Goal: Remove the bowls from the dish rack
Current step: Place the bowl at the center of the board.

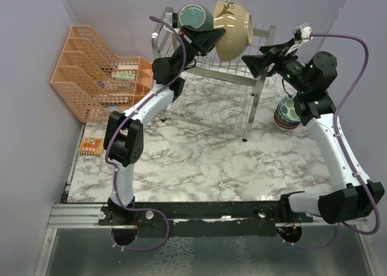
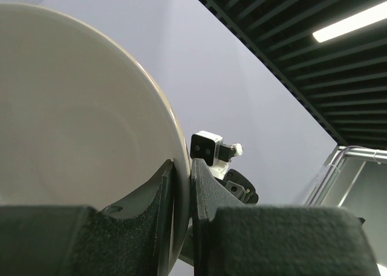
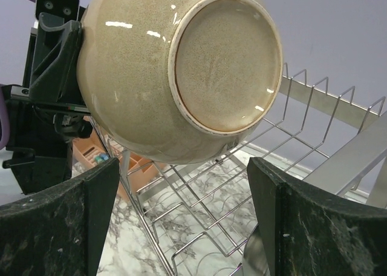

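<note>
A cream bowl is tipped on its side above the top tier of the dish rack. My left gripper is shut on its rim. In the left wrist view the rim of the cream bowl sits pinched between the two pads of the left gripper. A teal bowl stands just left of it in the rack. My right gripper is open, right of the cream bowl and apart from it. From the right wrist, the cream bowl's base faces the open right gripper, above the rack wires.
A stack of small patterned bowls stands on the marble table right of the rack. An orange mesh organizer sits at the back left, with a small orange item in front of it. Purple walls close in on the left and at the back.
</note>
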